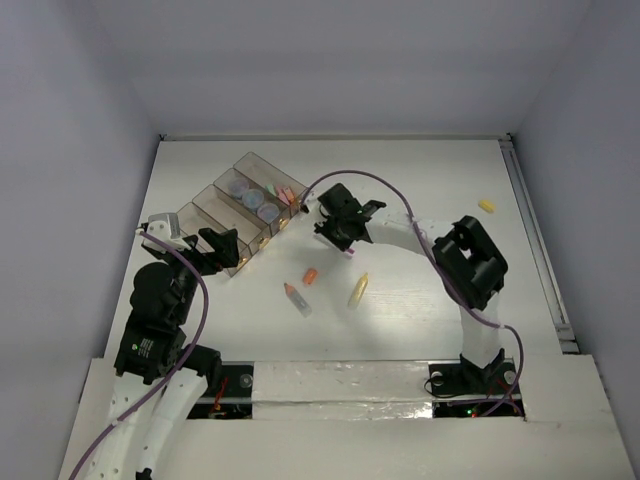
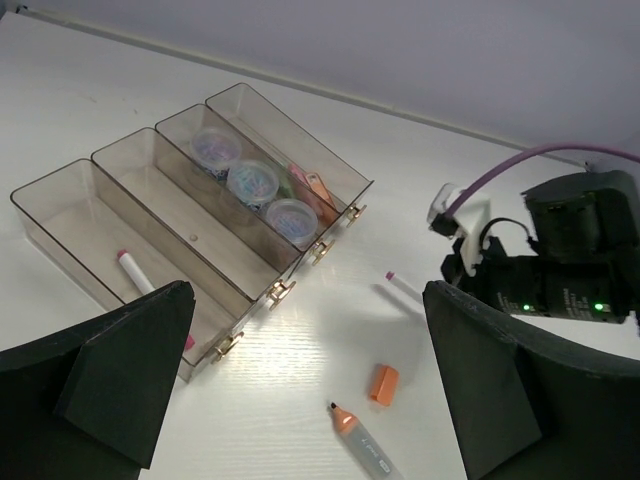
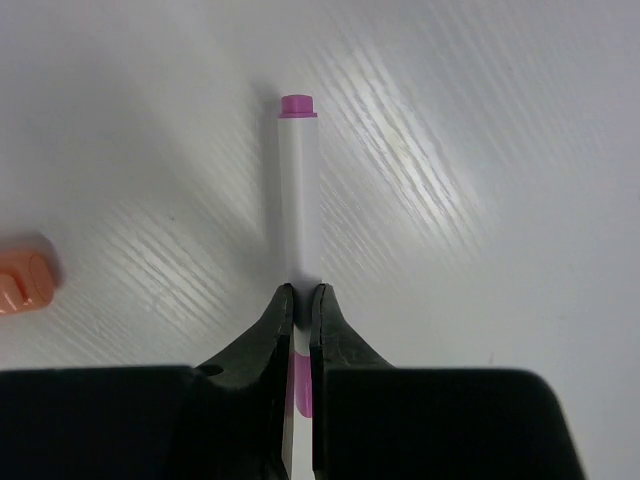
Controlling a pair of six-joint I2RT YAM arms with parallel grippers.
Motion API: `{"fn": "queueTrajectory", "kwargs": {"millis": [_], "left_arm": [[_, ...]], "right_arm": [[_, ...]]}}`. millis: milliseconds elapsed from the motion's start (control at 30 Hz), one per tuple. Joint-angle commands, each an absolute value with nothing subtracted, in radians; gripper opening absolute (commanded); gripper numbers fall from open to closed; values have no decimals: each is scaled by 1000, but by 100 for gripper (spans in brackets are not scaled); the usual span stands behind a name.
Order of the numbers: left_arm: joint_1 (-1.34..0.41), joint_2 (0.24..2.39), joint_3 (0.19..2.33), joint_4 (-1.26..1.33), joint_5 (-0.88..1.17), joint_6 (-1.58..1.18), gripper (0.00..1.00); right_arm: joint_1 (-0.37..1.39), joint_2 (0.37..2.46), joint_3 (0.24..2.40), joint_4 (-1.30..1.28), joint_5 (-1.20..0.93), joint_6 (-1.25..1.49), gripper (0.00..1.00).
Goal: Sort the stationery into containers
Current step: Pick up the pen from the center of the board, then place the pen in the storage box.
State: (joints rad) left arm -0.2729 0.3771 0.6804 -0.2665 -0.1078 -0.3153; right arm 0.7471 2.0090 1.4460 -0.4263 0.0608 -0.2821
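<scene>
Containers (image 1: 238,203) in the top view lie just left of the right tool (image 1: 340,236), which has a pen (image 1: 349,254) low over the tabletop (image 1: 430,180); the left tool (image 1: 216,246) hangs at the row's left end. Left wrist view: that tool gapes, empty, nearest the end compartment (image 2: 85,222) with a stored pen (image 2: 134,272). Right wrist view: jaws pinch the pen's rear, its axis straight ahead, so it probably needs turning to lie along a compartment.

The containers (image 1: 245,200) block the far-left part of the table (image 1: 430,170), with the wide-open left gripper (image 1: 222,250) at their near end and the right gripper (image 1: 340,238), pinching a white pen (image 3: 298,200), at their right. An orange cap (image 1: 310,275), orange-tipped marker (image 1: 297,299) and yellow stick (image 1: 357,290) litter the middle. The far-right corner lies open, bar a yellow piece (image 1: 487,206) by the right edge.
</scene>
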Motion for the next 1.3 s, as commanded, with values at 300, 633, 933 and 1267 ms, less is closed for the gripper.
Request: {"fn": "queueTrajectory", "kwargs": {"millis": [300, 633, 933, 1267], "left_arm": [[-267, 364, 693, -218, -95, -304, 99], [-256, 359, 695, -215, -97, -304, 99], [-256, 356, 696, -216, -95, -304, 99], [-256, 356, 693, -213, -92, -305, 99]], "right_arm": [[765, 1821, 1396, 39, -435, 111, 0], [856, 2158, 1745, 331, -542, 478, 0], [894, 2358, 1947, 284, -448, 514, 0], [923, 2416, 2016, 252, -428, 520, 10]]}}
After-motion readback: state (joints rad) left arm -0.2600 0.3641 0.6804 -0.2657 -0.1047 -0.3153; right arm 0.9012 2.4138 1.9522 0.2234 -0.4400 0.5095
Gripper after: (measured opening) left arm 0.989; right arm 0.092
